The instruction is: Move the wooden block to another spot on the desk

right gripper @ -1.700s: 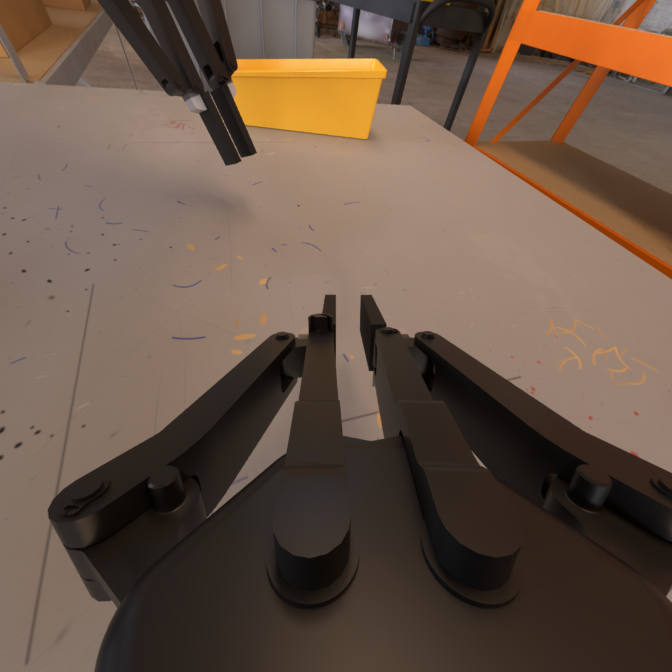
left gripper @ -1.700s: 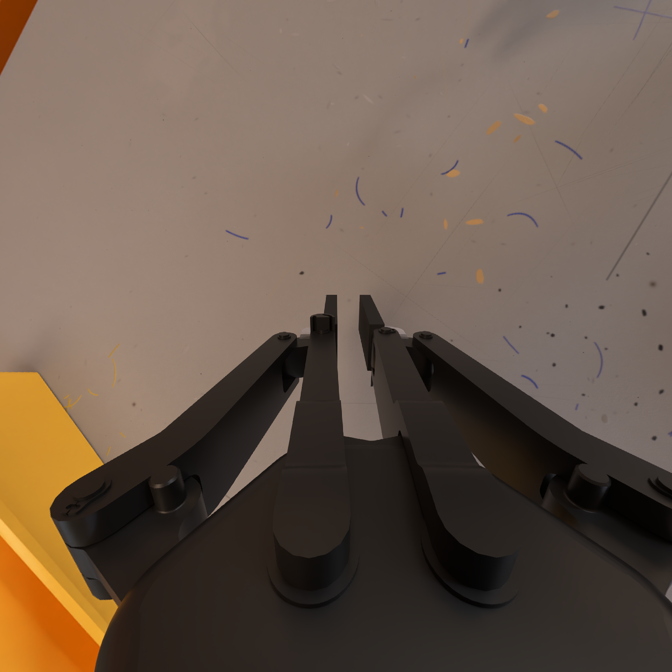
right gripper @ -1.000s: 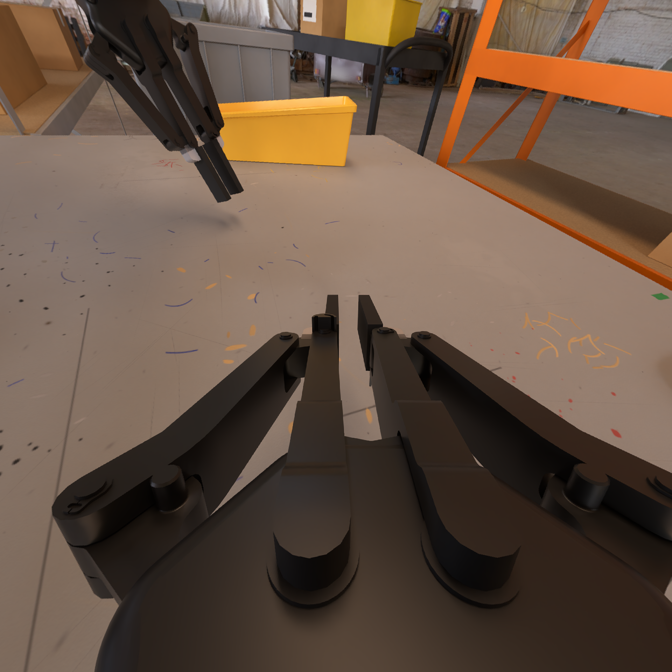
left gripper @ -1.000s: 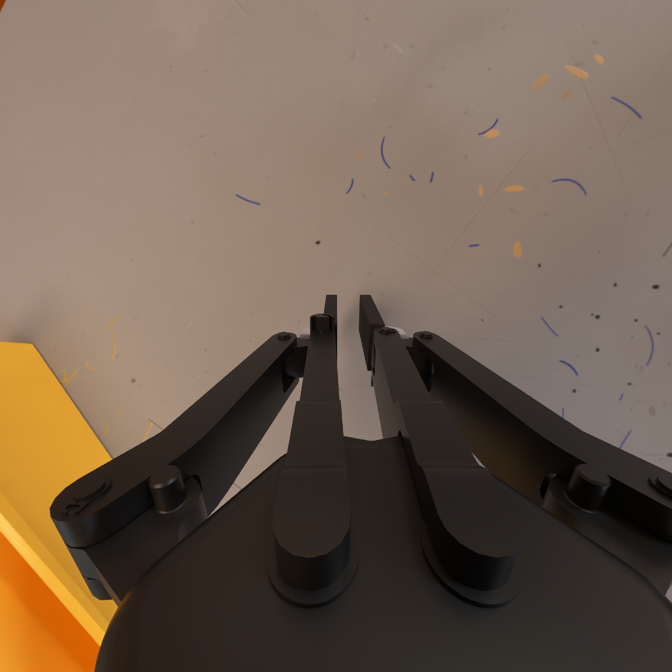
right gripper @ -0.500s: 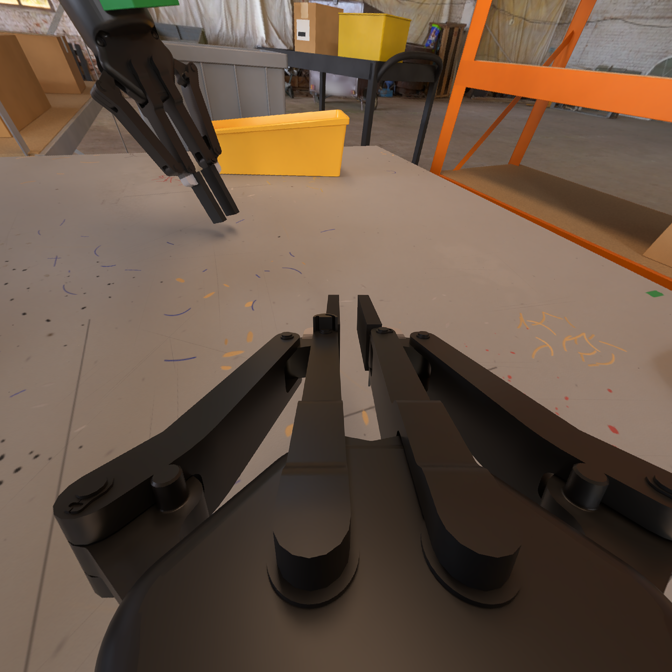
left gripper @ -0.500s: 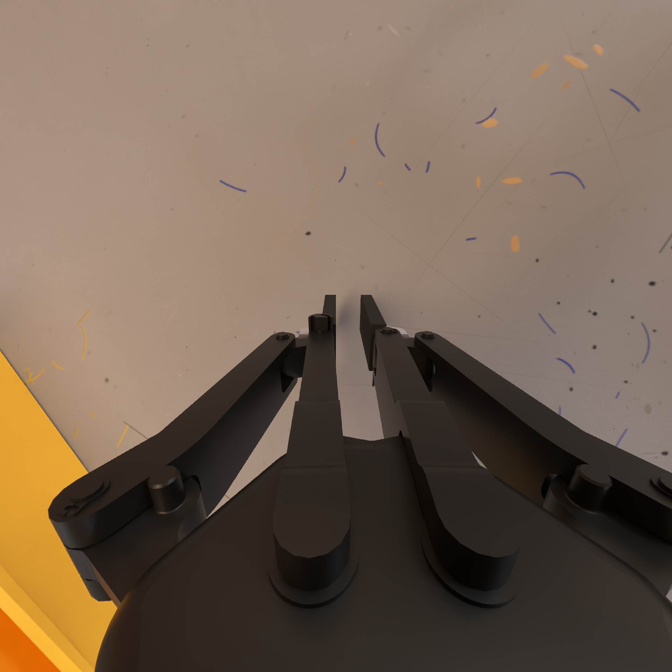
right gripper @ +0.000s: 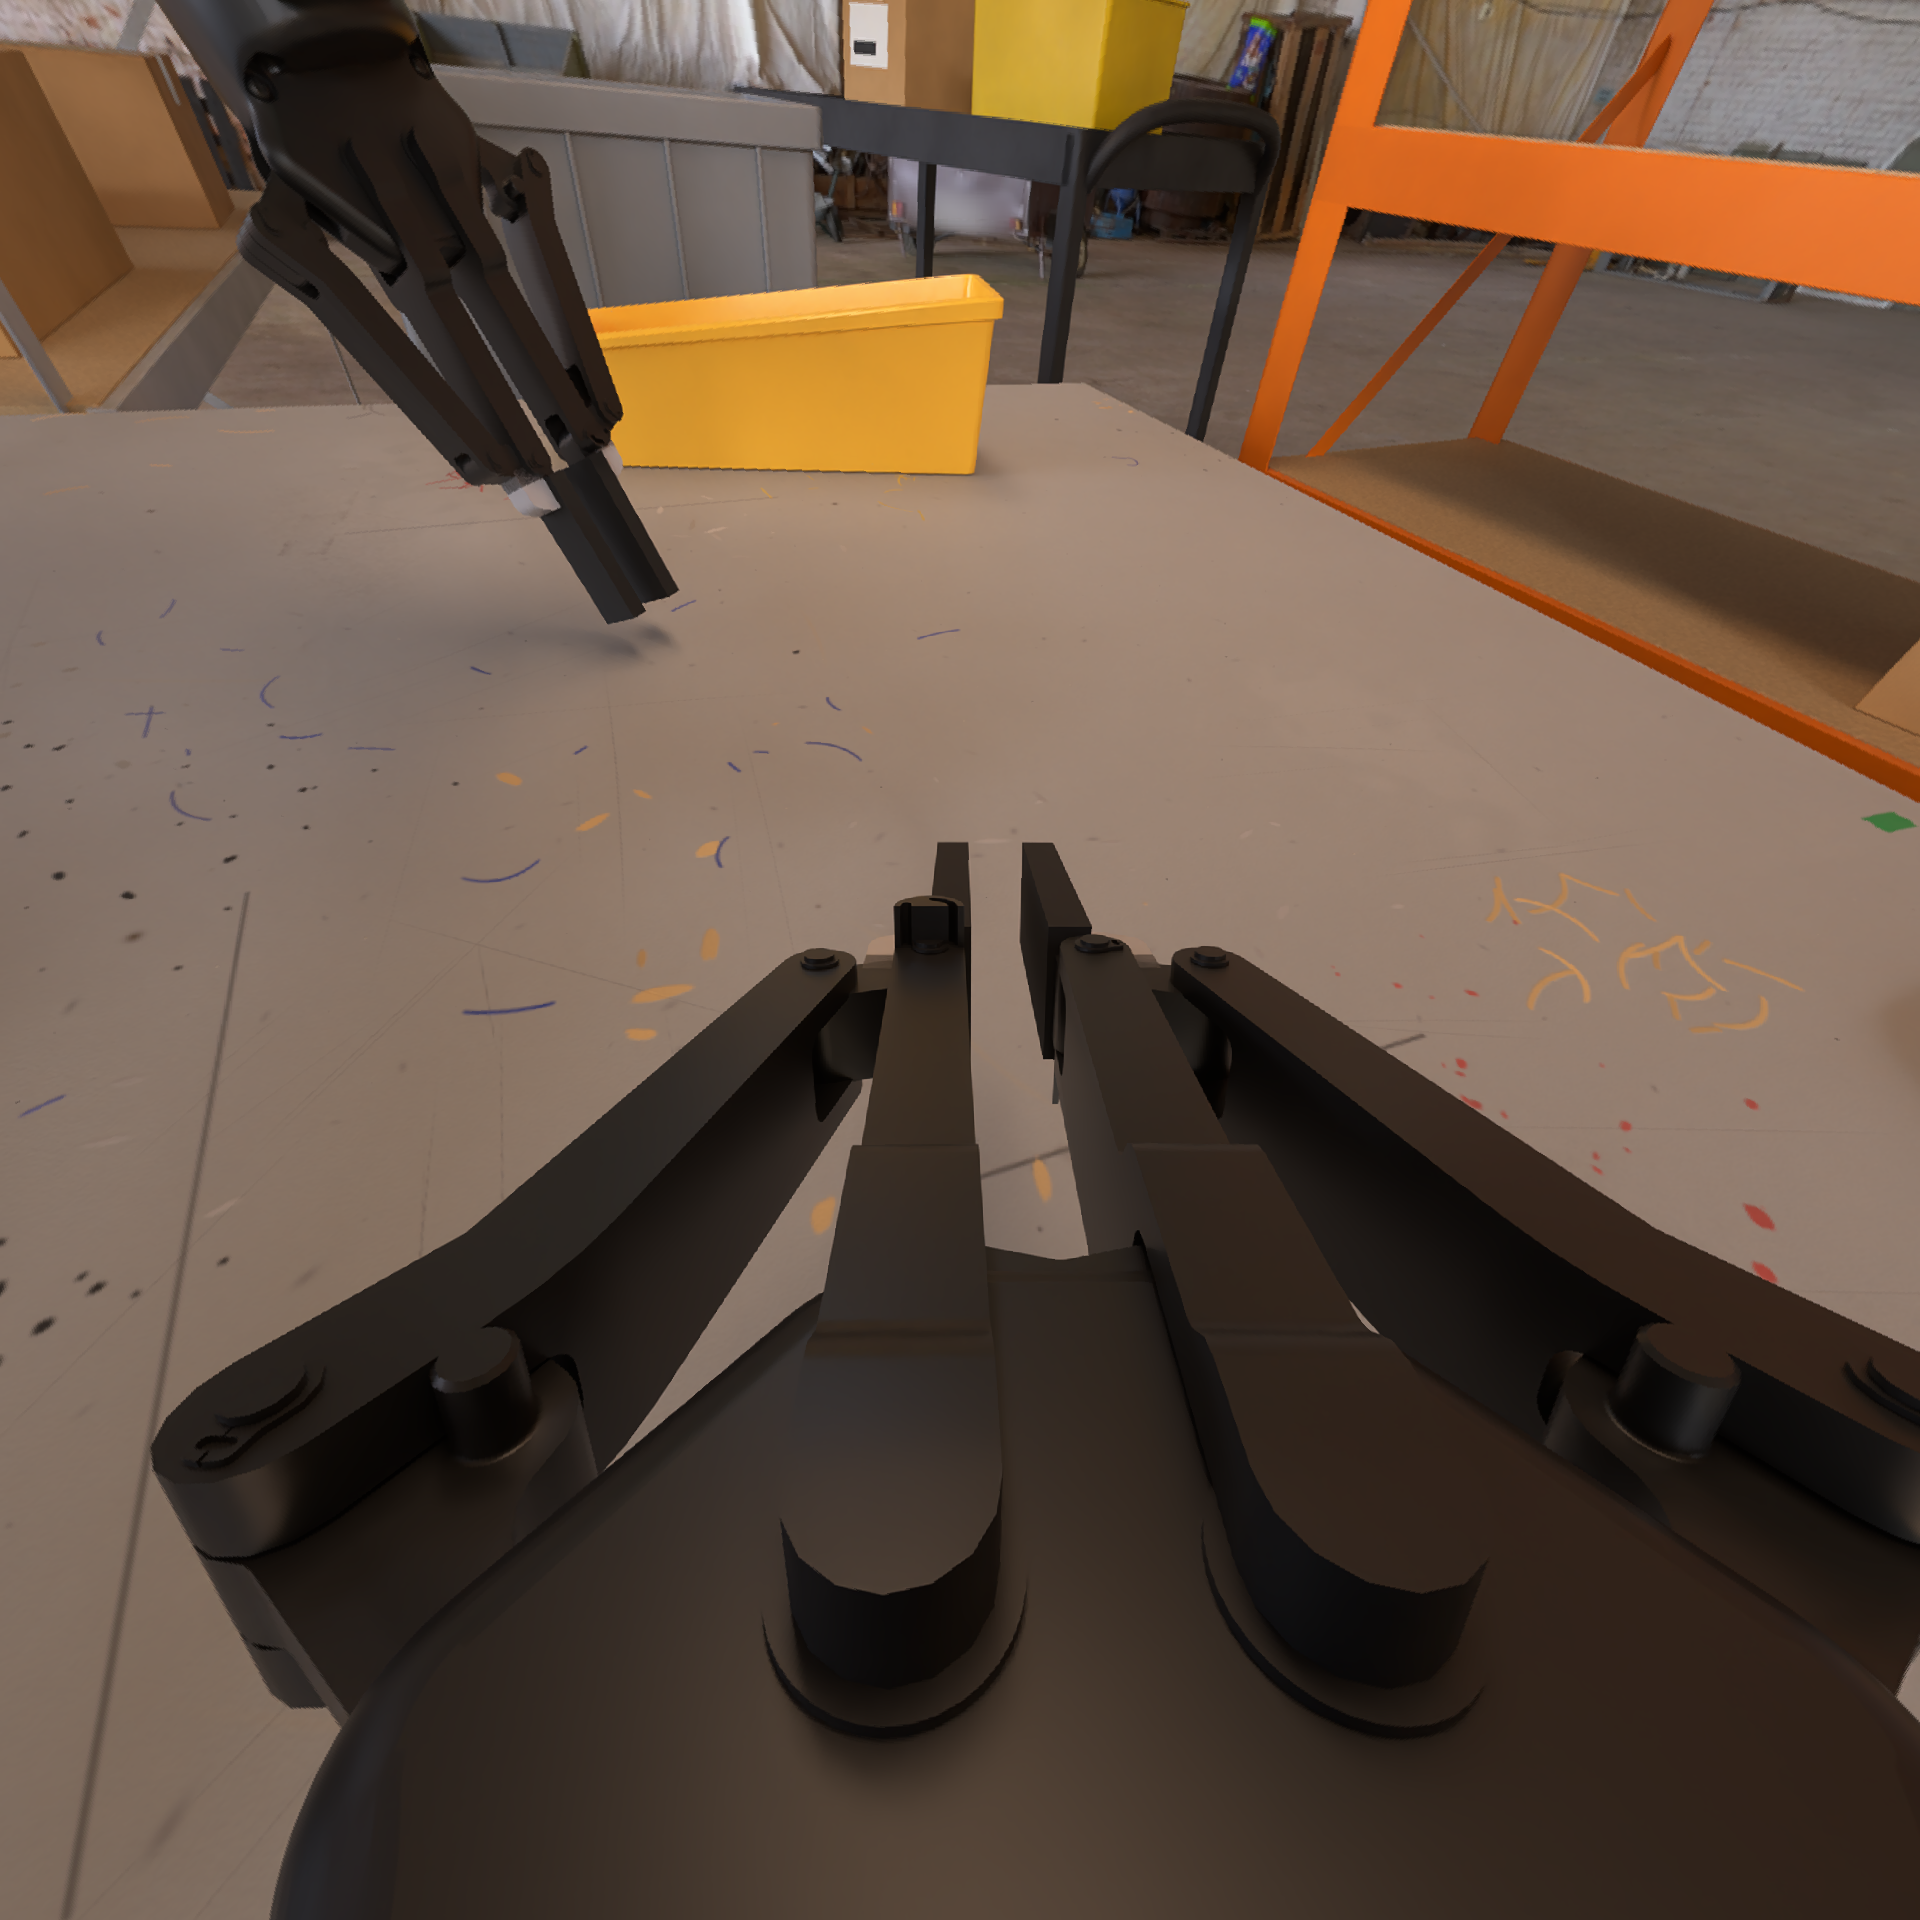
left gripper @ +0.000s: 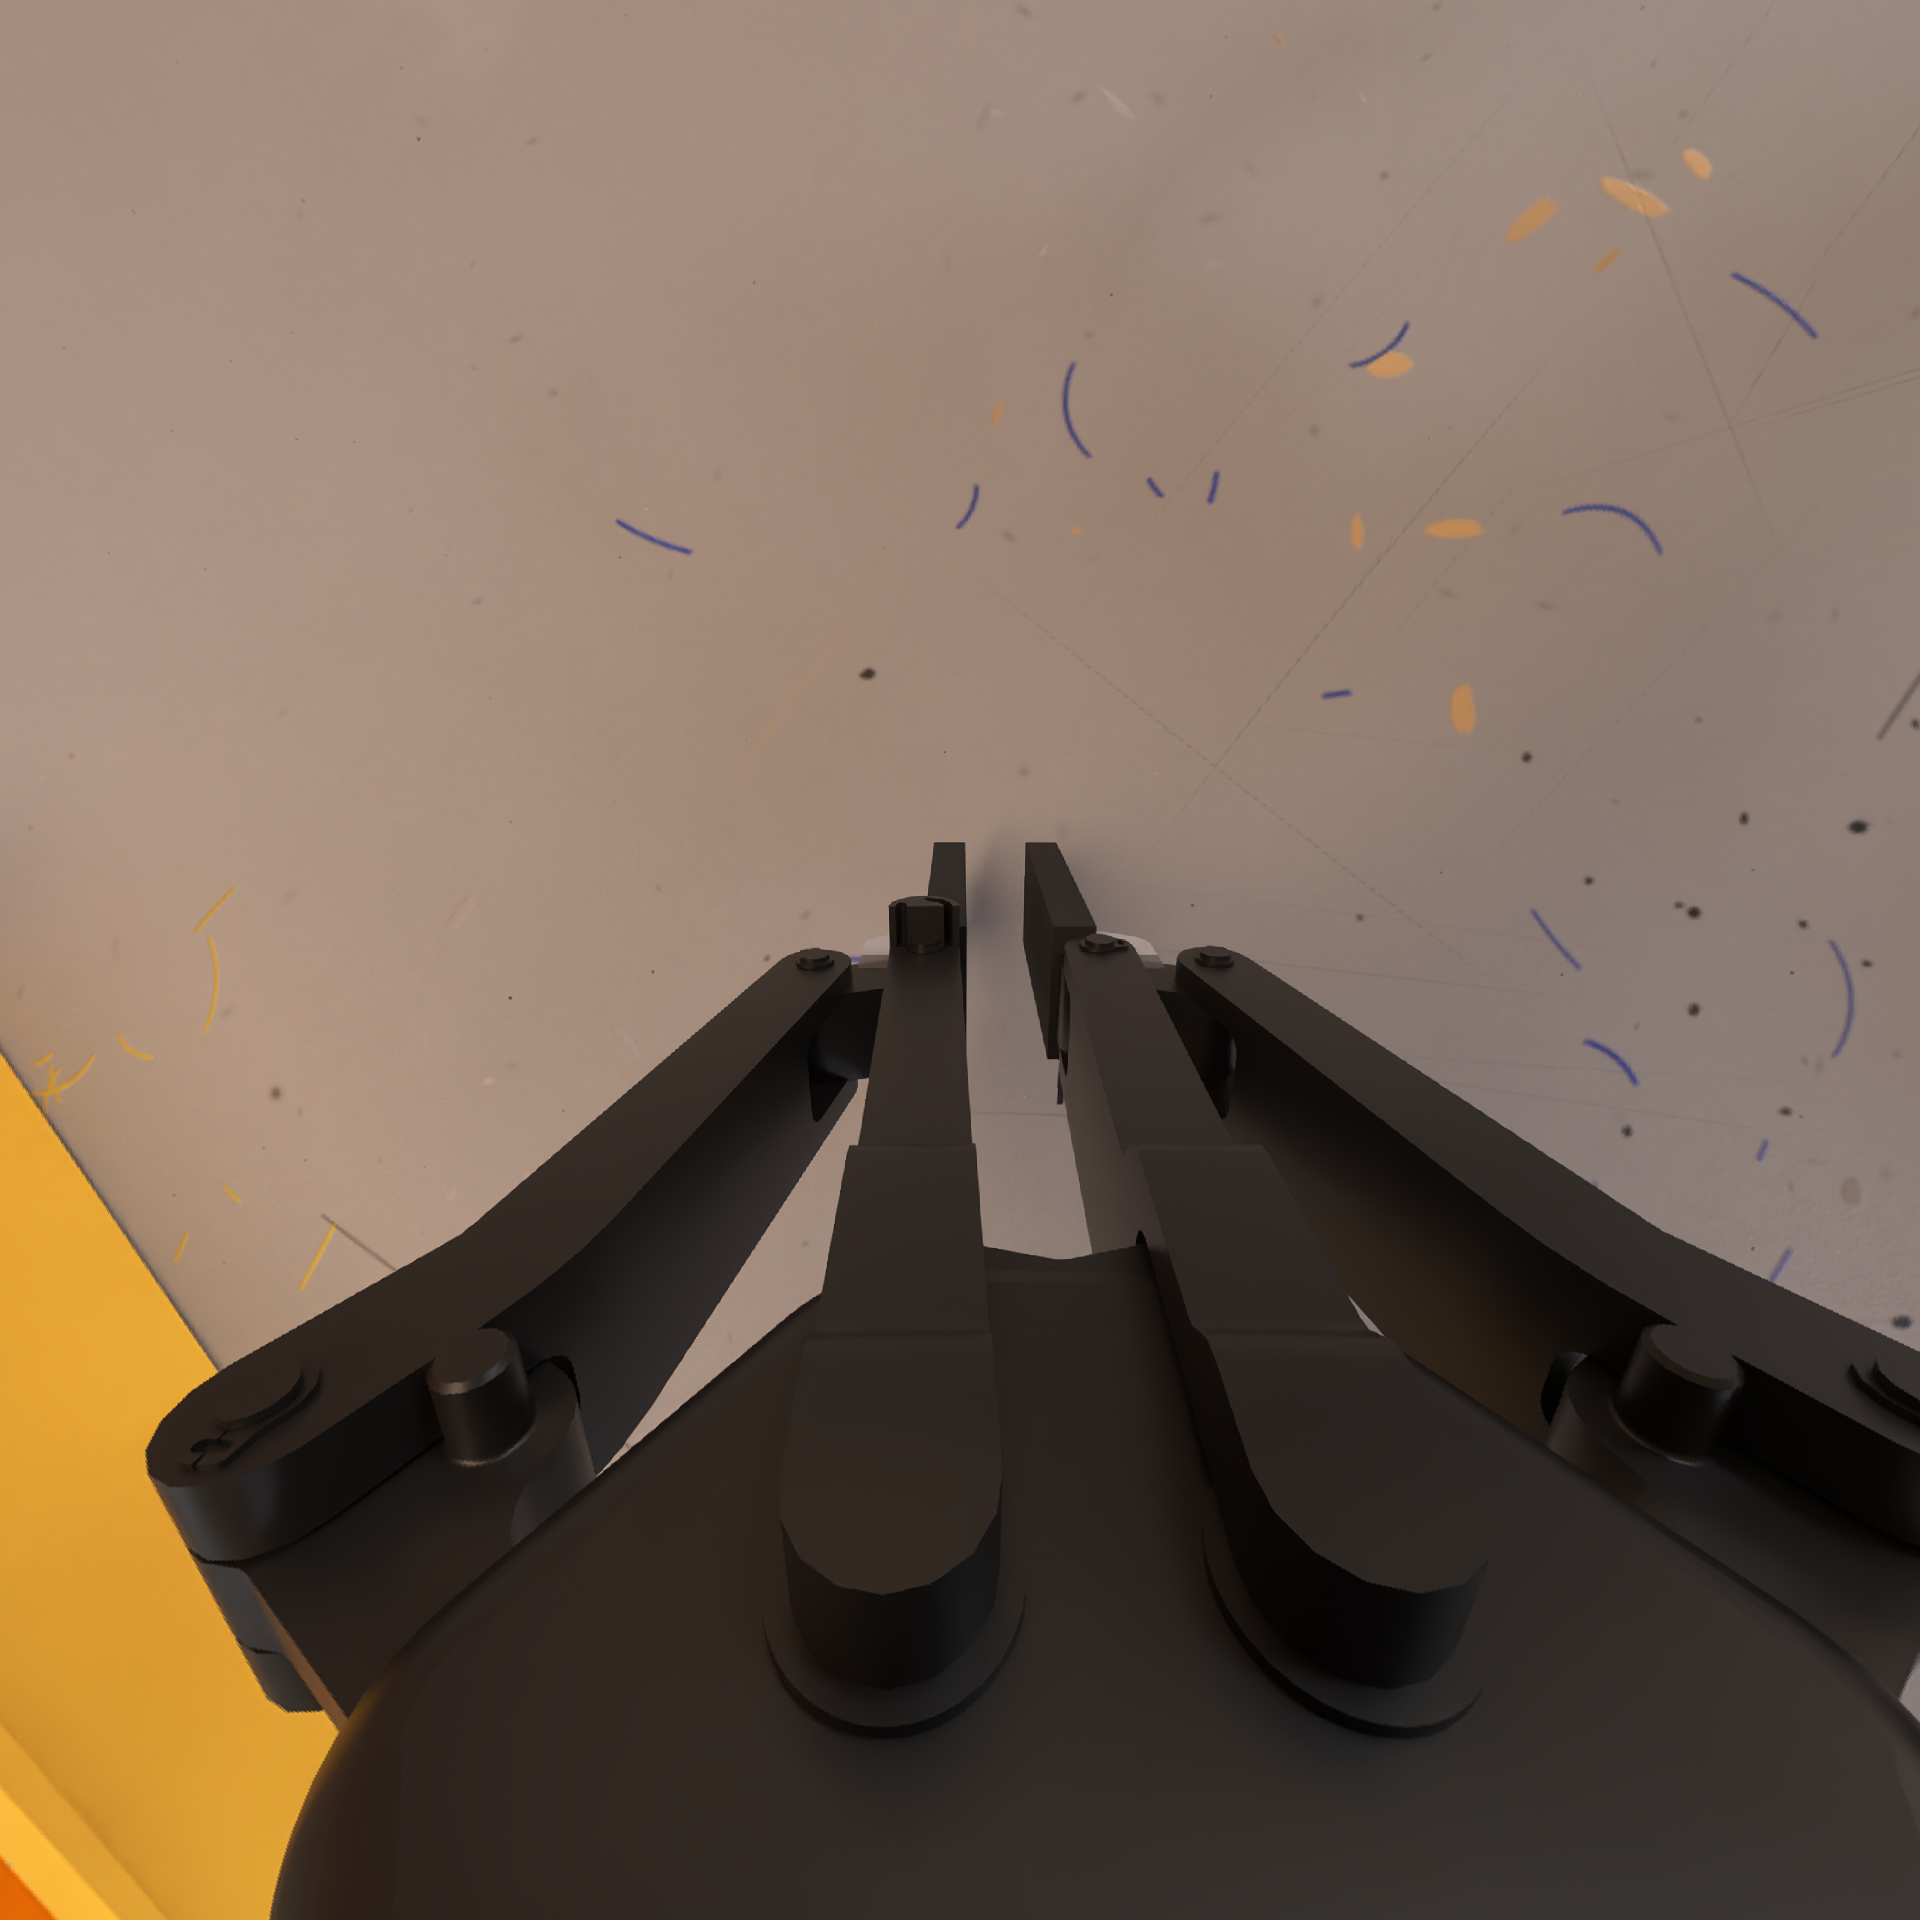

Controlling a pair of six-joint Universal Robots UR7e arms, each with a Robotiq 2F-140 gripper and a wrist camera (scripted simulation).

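No wooden block shows in either view. My left gripper [left gripper: 994,862] is shut and empty, its tips pointing down at the bare grey desk [left gripper: 623,312]. It also shows in the right wrist view [right gripper: 629,603], at the upper left, tilted, with its tips just above the desk and a small shadow under them. My right gripper [right gripper: 994,862] is shut and empty, held low over the middle of the desk [right gripper: 1143,675]. Only a faint brownish smudge touches the right edge of the right wrist view; I cannot tell what it is.
A yellow bin [right gripper: 800,384] stands at the far end of the desk, behind the left gripper; its side fills the lower left corner of the left wrist view [left gripper: 73,1455]. An orange rack [right gripper: 1558,187] stands beyond the desk's right edge.
The right wrist view has pulled back and tipped up, showing more of the room. The left gripper has come down closer to the desk. Both grippers stay shut.
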